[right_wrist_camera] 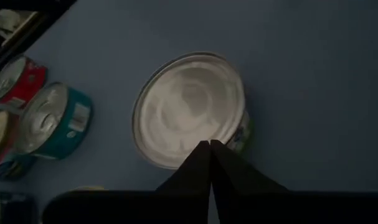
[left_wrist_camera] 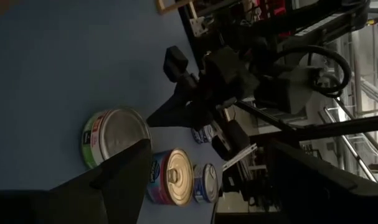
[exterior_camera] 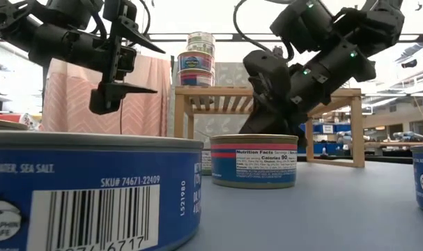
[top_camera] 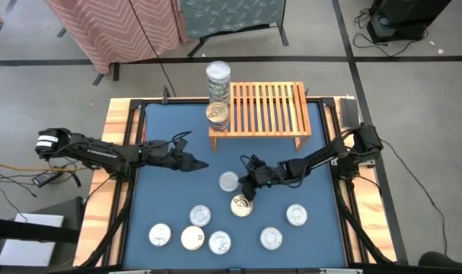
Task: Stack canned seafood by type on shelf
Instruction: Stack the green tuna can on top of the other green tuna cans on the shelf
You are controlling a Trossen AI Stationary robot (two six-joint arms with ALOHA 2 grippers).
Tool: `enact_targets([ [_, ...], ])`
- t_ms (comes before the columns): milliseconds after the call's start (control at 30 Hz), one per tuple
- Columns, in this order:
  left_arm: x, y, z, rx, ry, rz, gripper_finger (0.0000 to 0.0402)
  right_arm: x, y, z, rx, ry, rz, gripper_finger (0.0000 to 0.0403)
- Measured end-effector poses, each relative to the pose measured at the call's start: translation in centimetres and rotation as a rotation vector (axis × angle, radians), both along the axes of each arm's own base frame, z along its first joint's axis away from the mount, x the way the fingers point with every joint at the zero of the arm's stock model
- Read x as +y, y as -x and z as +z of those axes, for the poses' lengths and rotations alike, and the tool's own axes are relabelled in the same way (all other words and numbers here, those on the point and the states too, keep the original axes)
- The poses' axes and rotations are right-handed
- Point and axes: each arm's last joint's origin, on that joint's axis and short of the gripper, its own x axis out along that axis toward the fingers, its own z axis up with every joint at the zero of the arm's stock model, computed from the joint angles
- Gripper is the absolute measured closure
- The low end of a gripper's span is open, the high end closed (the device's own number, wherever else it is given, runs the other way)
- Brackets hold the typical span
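Your right end effector (top_camera: 246,183), fingers pressed together, hovers just beside a silver-topped can (top_camera: 228,181). Seven more cans lie beyond it on the table (top_camera: 170,190); the shelf (top_camera: 265,106) carries two stacks. Your left end effector (top_camera: 196,161) is spread.

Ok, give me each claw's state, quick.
Left claw: open, empty, raised over the table.
Right claw: shut, empty, tips just above a silver-topped can.
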Motion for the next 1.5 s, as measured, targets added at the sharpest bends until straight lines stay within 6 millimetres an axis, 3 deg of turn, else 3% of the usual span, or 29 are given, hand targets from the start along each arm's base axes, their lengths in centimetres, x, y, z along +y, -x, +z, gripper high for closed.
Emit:
enact_targets([
  [367,0.1,0.0,-0.2,0.023,-0.004,0.019,0.009,-0.5,0.1,-0.3,0.036,0.009,0.006,0.0394],
  [600,0.1,0.1,-0.3,0.03,-0.011,0.033,0.009,-0.3,-1.1,2.8,-0.121,0.073,0.033,0.0398],
  [1067,0.2,0.0,-0.5,0.043,-0.068,0.061,0.009,-0.7,-1.5,-0.3,0.016,0.13,0.054,0.0399],
  [1367,-0.1,-1.3,-3.7,0.197,0.019,0.042,0.009,-0.5,-1.1,-0.4,0.058,0.134,0.033,0.04],
  [1500,-0.5,-2.4,-5.0,0.176,0.092,0.024,0.009,-0.5,-1.1,-0.5,0.065,0.139,0.037,0.0401],
])
